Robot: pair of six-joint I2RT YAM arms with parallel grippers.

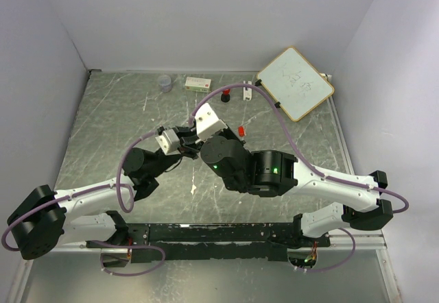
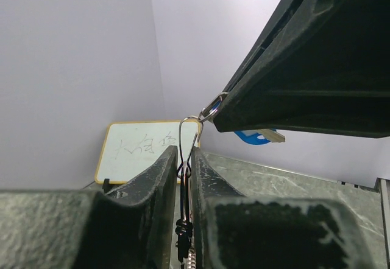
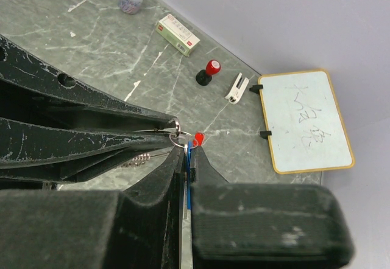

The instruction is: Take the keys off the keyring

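Now, keyring: held between both end effectors.
Left end effector: pinching keyring's wire loop.
Right end effector: closed on blue key, blade along its jaws, just beside keyring.

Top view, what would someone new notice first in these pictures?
The two arms meet tip to tip above mid-table, the left gripper and right gripper both closed at a tiny keyring, a blue key beside it. A whiteboard sits at the back right.
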